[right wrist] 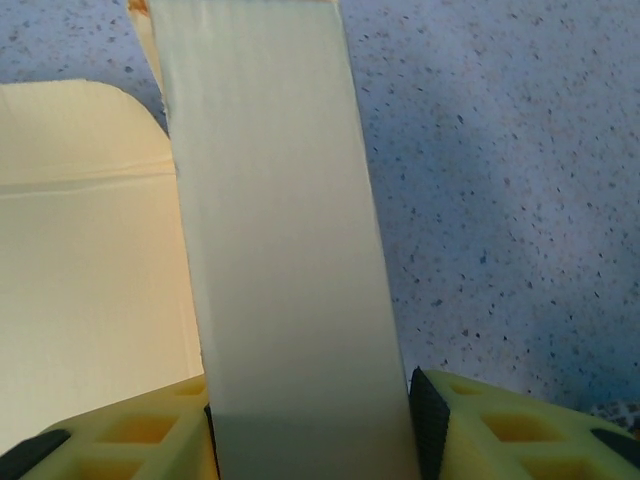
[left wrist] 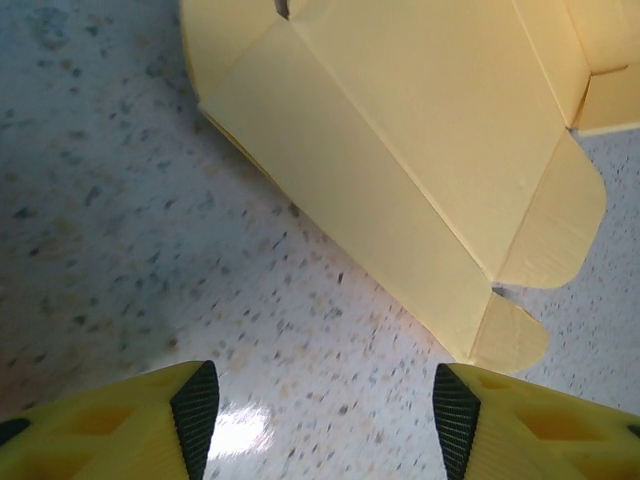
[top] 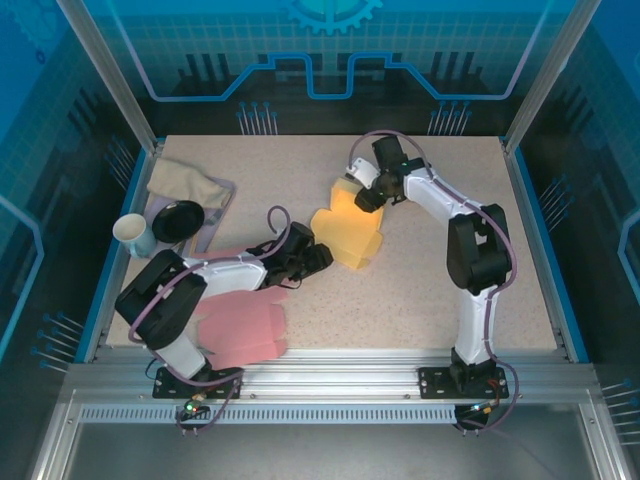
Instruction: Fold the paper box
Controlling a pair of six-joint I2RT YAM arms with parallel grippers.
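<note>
The yellow paper box (top: 345, 232) lies partly folded in the middle of the table. My right gripper (top: 368, 200) is at its far right corner, part open around an upright side panel of the box (right wrist: 280, 220) that spans the whole gap between the pads (right wrist: 428, 420). My left gripper (top: 318, 258) is low over the table just off the box's near left edge. In the left wrist view its jaws (left wrist: 318, 415) stand open over bare tabletop, with a folded wall and rounded end flaps of the box (left wrist: 400, 150) a short way ahead.
A flat pink paper sheet (top: 245, 325) lies at the near left, under my left arm. At the far left are a white cup (top: 133, 233), a black bowl (top: 178, 220) and a beige cloth (top: 185, 182) on a mat. Metal frame posts stand at the table corners.
</note>
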